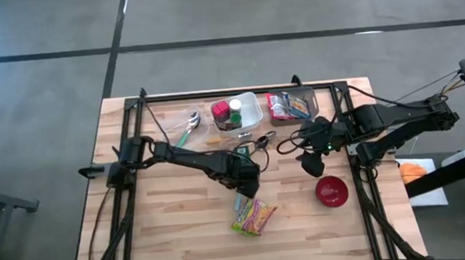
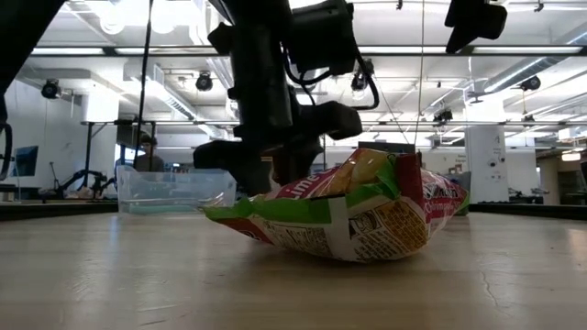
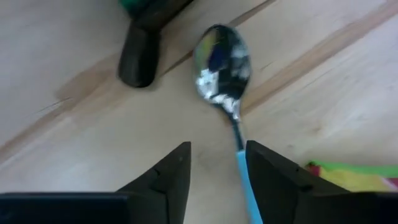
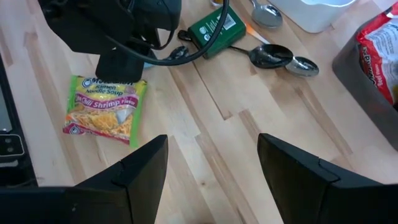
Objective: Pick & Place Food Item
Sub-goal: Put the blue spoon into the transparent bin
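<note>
Two dark, matte-black jointed arms, left arm (image 1: 185, 157) and right arm (image 1: 398, 119), each trailing black cables; wedge-shaped black fingers (image 4: 144, 163) end each gripper; a green box sits among looped wires.

Looked like a robotics lab or open workshop: behind the left gripper (image 2: 275, 170) ran an exposed ceiling with strip lights (image 2: 550, 87) and hanging cables, benches with equipment, polished concrete floor (image 1: 289, 9) around the wooden table (image 1: 182, 233).

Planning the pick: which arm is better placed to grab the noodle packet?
Left, probably. Its end effector points down right beside the chili shrimp noodle packet, fingers astride a blue-handled spoon. The right end effector hangs farther off, near the red bowl.
</note>
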Controlling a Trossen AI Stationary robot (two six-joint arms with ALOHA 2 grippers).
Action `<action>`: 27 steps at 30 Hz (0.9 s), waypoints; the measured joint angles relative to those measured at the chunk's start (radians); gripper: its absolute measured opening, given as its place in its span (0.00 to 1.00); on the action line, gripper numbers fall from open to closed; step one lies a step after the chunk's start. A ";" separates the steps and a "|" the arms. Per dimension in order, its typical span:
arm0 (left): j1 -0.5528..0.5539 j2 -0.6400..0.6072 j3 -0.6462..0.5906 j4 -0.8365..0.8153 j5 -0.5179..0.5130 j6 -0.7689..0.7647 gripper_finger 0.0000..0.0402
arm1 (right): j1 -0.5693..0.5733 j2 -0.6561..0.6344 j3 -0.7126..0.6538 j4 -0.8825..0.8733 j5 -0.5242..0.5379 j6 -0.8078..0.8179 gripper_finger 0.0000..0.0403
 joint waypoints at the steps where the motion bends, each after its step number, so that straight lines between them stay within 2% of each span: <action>1: -0.001 0.000 0.000 0.011 0.004 0.000 0.37 | 0.000 0.000 0.000 0.000 0.000 0.000 0.61; 6: -0.002 -0.001 0.000 0.067 0.030 -0.012 0.36 | 0.000 0.000 0.000 -0.014 0.000 0.004 0.61; 19: -0.004 0.042 0.006 0.042 0.070 0.001 0.35 | 0.000 0.000 -0.002 -0.032 -0.005 0.005 0.61; 22: -0.005 0.043 0.006 0.024 0.054 0.051 0.29 | 0.000 0.000 -0.002 -0.032 -0.008 0.005 0.61; 27: -0.005 0.049 0.004 -0.001 0.045 0.146 0.07 | 0.000 0.000 -0.002 -0.033 -0.008 0.005 0.61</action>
